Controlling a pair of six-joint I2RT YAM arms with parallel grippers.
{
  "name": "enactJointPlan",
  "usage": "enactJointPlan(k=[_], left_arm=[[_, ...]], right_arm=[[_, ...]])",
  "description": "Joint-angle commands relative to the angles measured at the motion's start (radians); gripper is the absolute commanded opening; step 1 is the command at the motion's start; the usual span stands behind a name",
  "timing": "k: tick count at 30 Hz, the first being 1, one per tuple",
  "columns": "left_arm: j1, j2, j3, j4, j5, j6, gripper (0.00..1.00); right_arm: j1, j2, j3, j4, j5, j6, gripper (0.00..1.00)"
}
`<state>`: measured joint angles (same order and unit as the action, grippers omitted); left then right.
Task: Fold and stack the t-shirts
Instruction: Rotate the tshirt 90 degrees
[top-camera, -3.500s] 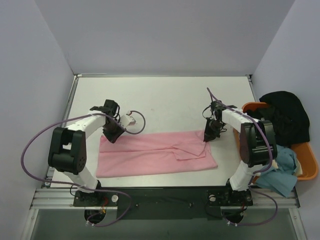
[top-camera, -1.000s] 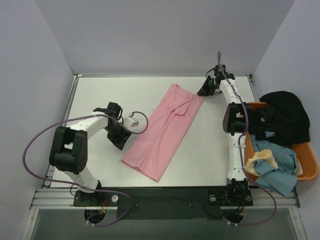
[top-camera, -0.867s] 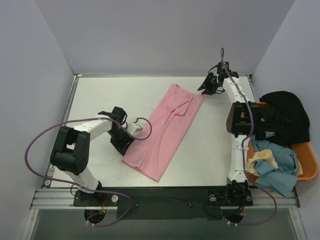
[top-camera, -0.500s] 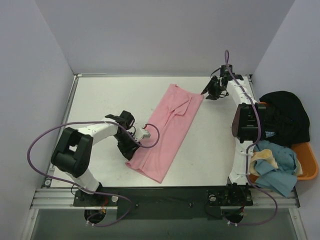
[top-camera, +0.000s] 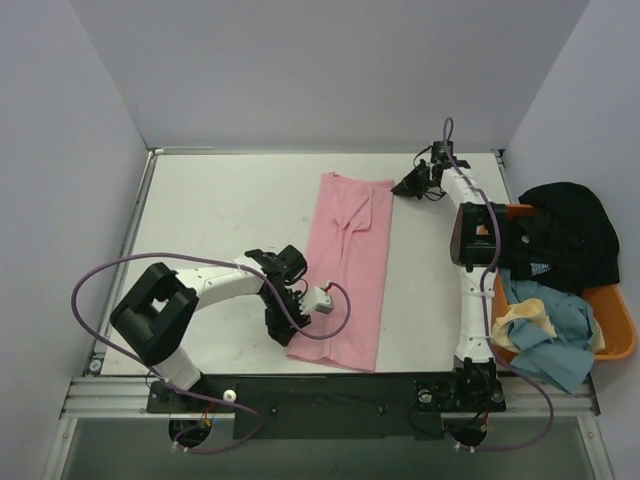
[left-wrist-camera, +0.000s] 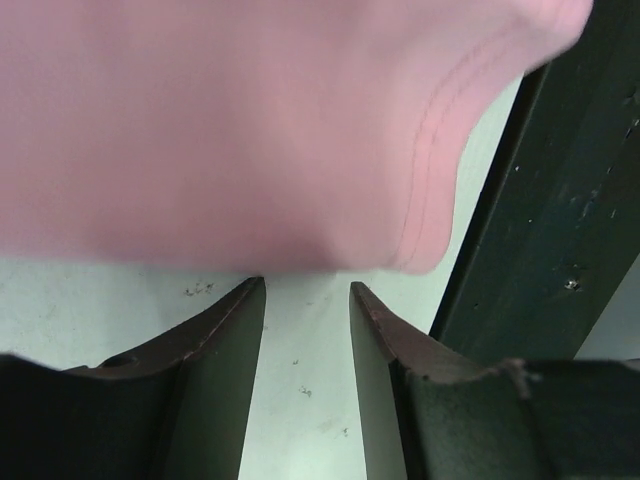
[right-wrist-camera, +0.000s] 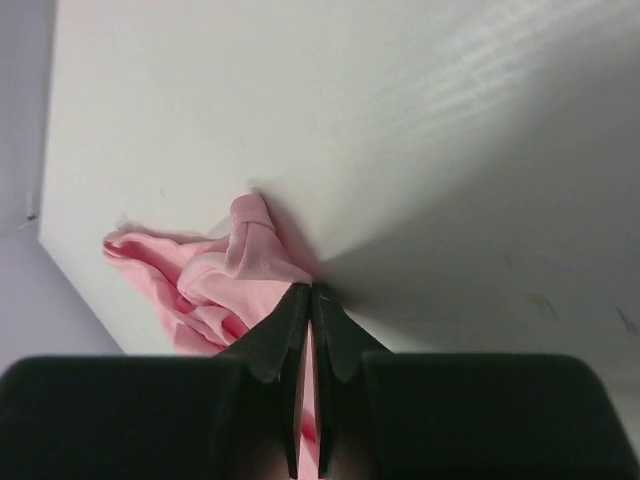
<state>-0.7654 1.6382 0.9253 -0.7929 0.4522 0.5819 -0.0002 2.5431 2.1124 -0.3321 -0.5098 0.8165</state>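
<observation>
The light pink t-shirt (top-camera: 350, 265) lies folded into a long strip running from the far middle of the table towards the near edge. My right gripper (top-camera: 402, 187) is at its far right corner; in the right wrist view the gripper (right-wrist-camera: 310, 290) is shut with pink cloth (right-wrist-camera: 215, 275) pinched between the fingers. My left gripper (top-camera: 285, 328) is at the strip's near left edge. In the left wrist view the gripper (left-wrist-camera: 303, 287) is open, with bare table between the fingers and the pink hem (left-wrist-camera: 250, 120) lying just past the fingertips. A black t-shirt (top-camera: 565, 230) and a light blue one (top-camera: 555, 335) lie in the tub.
The orange tub (top-camera: 615, 340) stands at the right edge of the table, with a cream cloth (top-camera: 525, 318) also in it. The dark front rail (left-wrist-camera: 530, 200) runs close to the left gripper. Grey walls enclose the table on three sides.
The shirt has swung from lying crosswise to diagonal to nearly lengthwise. The left gripper slid right along the near end; the right gripper carried its corner to the far right.
</observation>
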Motion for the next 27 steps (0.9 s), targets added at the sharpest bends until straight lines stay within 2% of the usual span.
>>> enactJointPlan(k=[1,4,7,8,11,13,14,16,19,21,22,24,25,26,27], left_arm=[[0.005,0.044,0.05,0.073,-0.001,0.004,0.52],[0.011,0.054,0.084,0.047,-0.003,-0.008,0.54],[0.021,0.049,0.089,0.029,-0.02,-0.014,0.56],[0.021,0.045,0.086,0.023,-0.027,-0.016,0.56],[0.038,0.022,0.095,-0.005,-0.055,-0.014,0.56],[0.04,0.002,0.116,-0.049,-0.063,0.007,0.56],[0.041,-0.02,0.131,-0.078,-0.075,0.019,0.56],[0.04,-0.061,0.15,-0.13,-0.098,0.077,0.57],[0.041,-0.129,0.162,-0.193,-0.107,0.241,0.59],[0.04,-0.252,0.129,-0.178,-0.067,0.382,0.6],[0.04,-0.288,0.089,-0.177,-0.01,0.539,0.63],[0.031,-0.411,-0.018,-0.097,0.092,0.713,0.67],[0.005,-0.481,-0.058,0.05,0.104,0.722,0.69],[-0.02,-0.5,-0.133,0.113,0.108,0.739,0.74],[-0.075,-0.512,-0.161,0.23,0.1,0.754,0.75]], right_arm=[[0.003,0.091,0.075,0.132,-0.016,0.153,0.0],[0.011,0.163,0.173,0.224,-0.022,0.214,0.0],[0.014,0.226,0.302,0.234,-0.032,0.233,0.01],[0.014,0.22,0.298,0.257,-0.045,0.245,0.11],[0.016,0.149,0.181,0.292,-0.053,0.23,0.29],[0.017,0.06,0.114,0.282,-0.039,0.175,0.38],[0.02,0.011,0.1,0.247,-0.023,0.139,0.46],[0.034,-0.084,0.046,0.18,0.014,0.063,0.55],[0.072,-0.239,-0.073,0.035,0.141,-0.066,0.6],[0.106,-0.363,-0.18,-0.04,0.213,-0.118,0.61],[0.117,-0.456,-0.253,-0.068,0.238,-0.134,0.61],[0.17,-0.597,-0.413,-0.12,0.286,-0.175,0.61],[0.184,-0.697,-0.466,-0.14,0.284,-0.194,0.61],[0.209,-0.749,-0.586,-0.153,0.281,-0.201,0.61],[0.222,-0.832,-0.642,-0.178,0.272,-0.211,0.59]])
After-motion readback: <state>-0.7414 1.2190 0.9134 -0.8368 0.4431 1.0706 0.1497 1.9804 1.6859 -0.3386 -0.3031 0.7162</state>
